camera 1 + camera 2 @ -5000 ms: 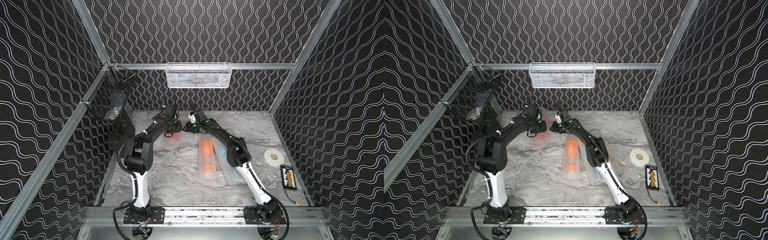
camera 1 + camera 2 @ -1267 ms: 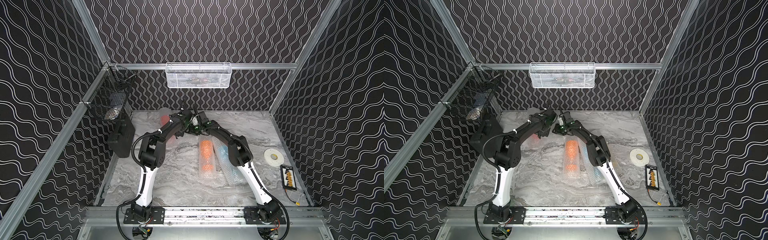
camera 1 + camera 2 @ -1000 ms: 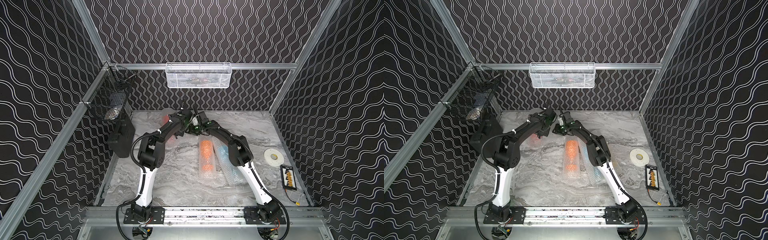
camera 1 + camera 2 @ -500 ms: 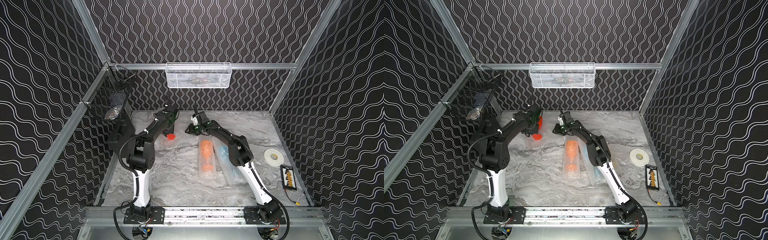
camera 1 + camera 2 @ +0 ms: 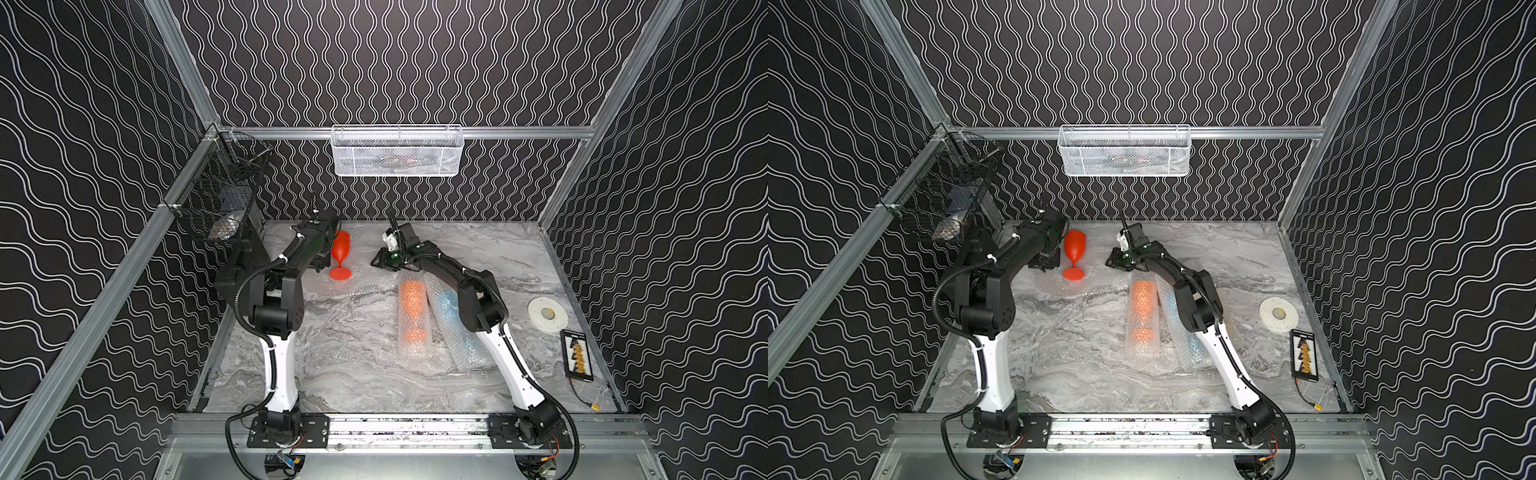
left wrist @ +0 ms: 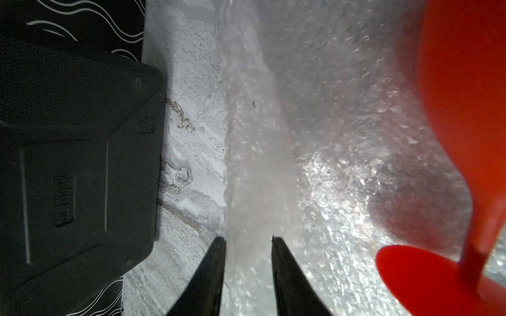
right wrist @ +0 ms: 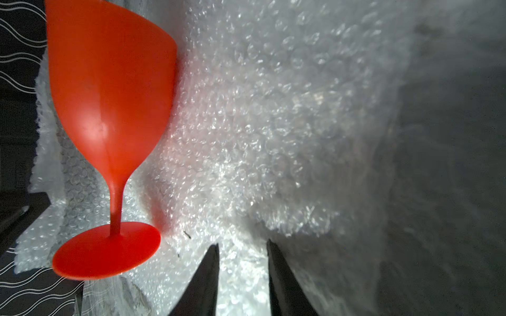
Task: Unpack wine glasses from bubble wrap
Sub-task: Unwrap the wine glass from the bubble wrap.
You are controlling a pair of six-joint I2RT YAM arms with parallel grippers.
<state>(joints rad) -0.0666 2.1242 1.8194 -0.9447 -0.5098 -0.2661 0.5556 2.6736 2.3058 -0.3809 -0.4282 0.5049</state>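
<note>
A red wine glass (image 5: 340, 251) (image 5: 1074, 248) stands upright and bare on a flattened sheet of bubble wrap (image 5: 368, 286) (image 5: 1100, 286) at the back of the table. My left gripper (image 5: 320, 266) (image 5: 1044, 262) sits just left of the glass, jaws apart, with a fold of wrap lying between the tips (image 6: 249, 239). My right gripper (image 5: 380, 262) (image 5: 1115, 262) is low over the same sheet to the glass's right, jaws apart (image 7: 241, 243). The glass shows in both wrist views (image 6: 465, 109) (image 7: 109, 95). Two bubble wrap rolls lie mid-table, one showing orange (image 5: 412, 316) (image 5: 1142, 316), one light blue (image 5: 453, 324).
A black case (image 5: 249, 253) (image 6: 76, 164) stands against the left wall close to my left gripper. A white tape roll (image 5: 546, 313) and a small black tray (image 5: 577, 356) lie at the right. A white wire basket (image 5: 397, 151) and a black one (image 5: 220, 199) hang above.
My left gripper swung from beside the right gripper back to the left, the wrap spread out flat, and the red glass now stands bare. The left jaws opened. The right gripper stayed put.
</note>
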